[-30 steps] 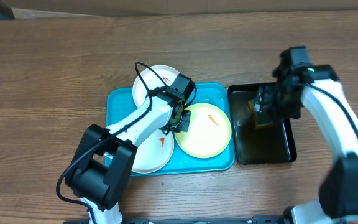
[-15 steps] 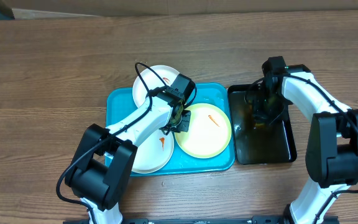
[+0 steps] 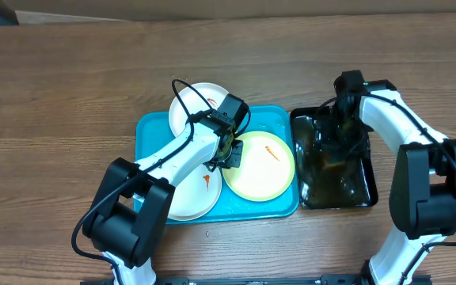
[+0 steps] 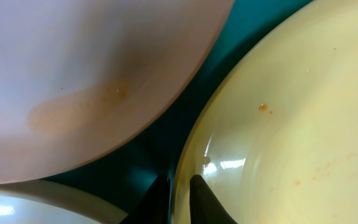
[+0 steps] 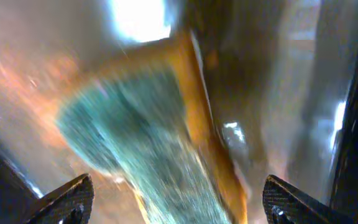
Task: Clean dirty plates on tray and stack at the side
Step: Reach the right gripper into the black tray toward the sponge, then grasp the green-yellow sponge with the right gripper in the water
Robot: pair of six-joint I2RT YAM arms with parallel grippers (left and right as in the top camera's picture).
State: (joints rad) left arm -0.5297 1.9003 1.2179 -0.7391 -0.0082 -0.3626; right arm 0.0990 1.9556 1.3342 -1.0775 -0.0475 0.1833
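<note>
The turquoise tray holds three plates. A white plate with a red smear lies at the back, and another smeared white plate at the front left. The yellow-green plate, with an orange smear, lies at the right. My left gripper is shut on the yellow-green plate's left rim. In the left wrist view the gripper has one finger inside the plate and one outside over the tray. My right gripper is open above a green and yellow sponge, its fingers wide apart.
A black tray with wet, brownish water stands right of the turquoise tray; the sponge lies in it under my right gripper. Bare wooden table lies all around.
My right arm has come down over the sponge. The left gripper and the plates have not moved.
</note>
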